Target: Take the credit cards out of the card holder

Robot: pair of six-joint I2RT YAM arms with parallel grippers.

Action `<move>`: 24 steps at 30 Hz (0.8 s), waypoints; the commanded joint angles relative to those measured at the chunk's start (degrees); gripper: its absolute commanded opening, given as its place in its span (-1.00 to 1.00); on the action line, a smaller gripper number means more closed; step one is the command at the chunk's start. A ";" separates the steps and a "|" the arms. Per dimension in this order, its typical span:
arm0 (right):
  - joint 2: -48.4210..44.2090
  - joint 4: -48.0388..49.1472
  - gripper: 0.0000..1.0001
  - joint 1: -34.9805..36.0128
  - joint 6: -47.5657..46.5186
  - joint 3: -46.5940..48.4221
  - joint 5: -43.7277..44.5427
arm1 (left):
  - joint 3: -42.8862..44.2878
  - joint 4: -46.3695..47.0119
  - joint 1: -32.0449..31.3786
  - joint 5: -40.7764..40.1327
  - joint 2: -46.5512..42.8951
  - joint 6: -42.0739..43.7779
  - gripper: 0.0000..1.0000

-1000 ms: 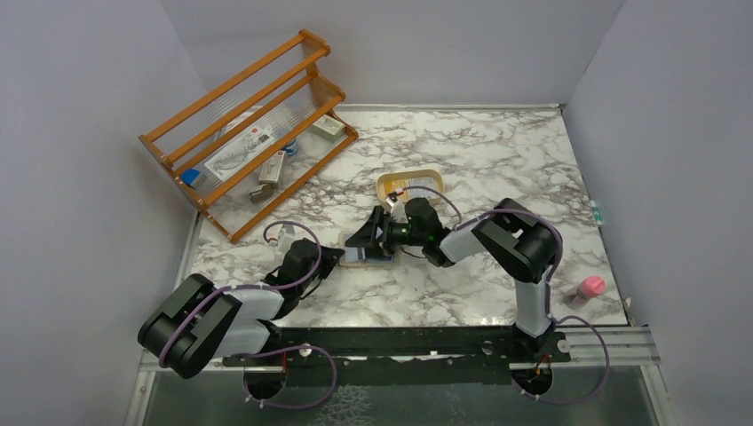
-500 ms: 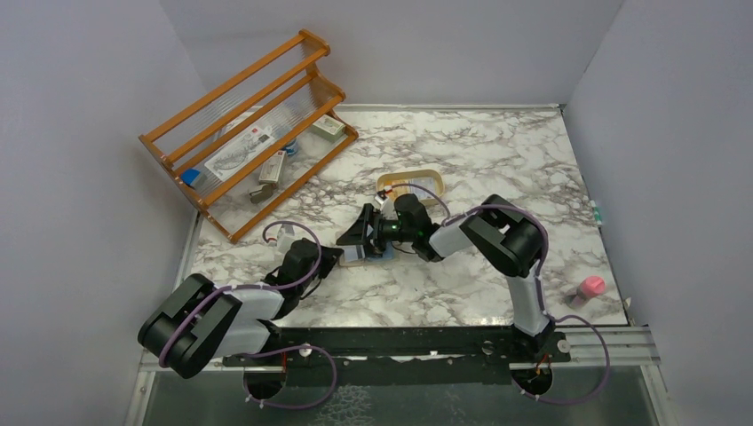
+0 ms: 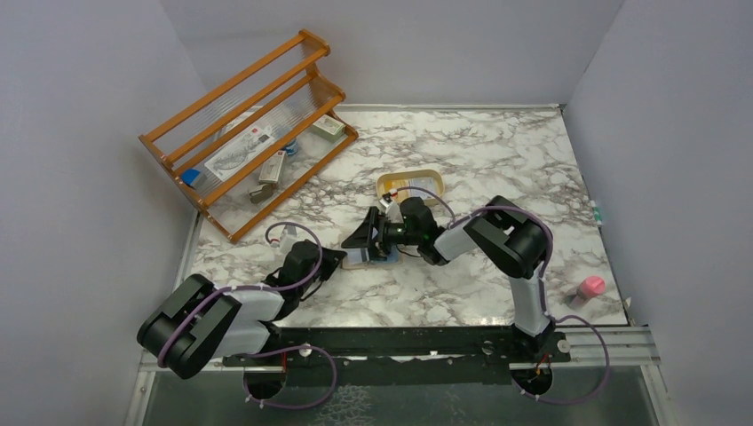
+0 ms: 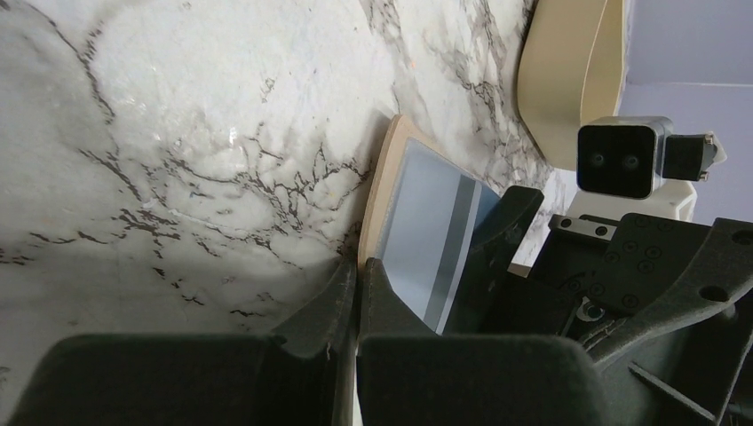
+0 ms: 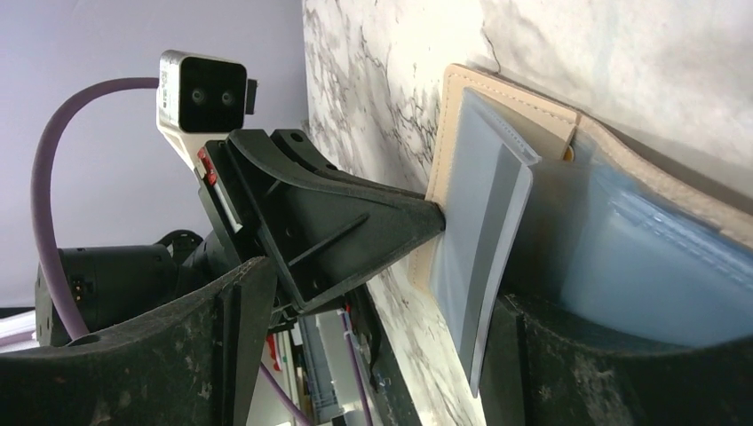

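Observation:
The tan card holder (image 3: 360,257) lies open on the marble, its light blue inside (image 5: 622,257) showing. My left gripper (image 3: 330,258) is shut on its tan left edge (image 4: 380,191), also seen in the left wrist view (image 4: 359,264). A whitish-blue card with a grey stripe (image 4: 431,235) is still in the holder. In the right wrist view this card (image 5: 484,240) leans against one fingertip (image 5: 533,355). My right gripper (image 3: 368,233) is wide open over the holder, with nothing clamped (image 5: 382,293). The other cards are not clearly in view.
A cream oval tray (image 3: 432,177) sits just behind the right gripper, its contents partly hidden by the arm. A wooden rack (image 3: 249,133) with small items stands at the back left. A pink object (image 3: 590,287) lies at the right edge.
My right gripper slid left over the card holder, then came back slightly right. The left gripper has kept its hold on the holder's edge.

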 commanded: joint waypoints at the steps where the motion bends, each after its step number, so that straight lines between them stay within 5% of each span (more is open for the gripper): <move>1: -2.00 2.92 0.59 -0.65 0.59 -2.97 -2.46 | -1.57 -3.58 -0.40 0.73 -0.25 -0.07 -1.00; 14: -3.03 1.53 0.54 -2.50 -0.95 -4.17 -3.30 | -1.83 -3.66 -0.38 0.71 -0.21 -0.07 -1.00; 24: -1.18 -8.59 0.17 -3.22 -7.20 -4.18 -1.60 | -1.83 -3.63 -0.36 0.86 0.04 -0.07 -1.00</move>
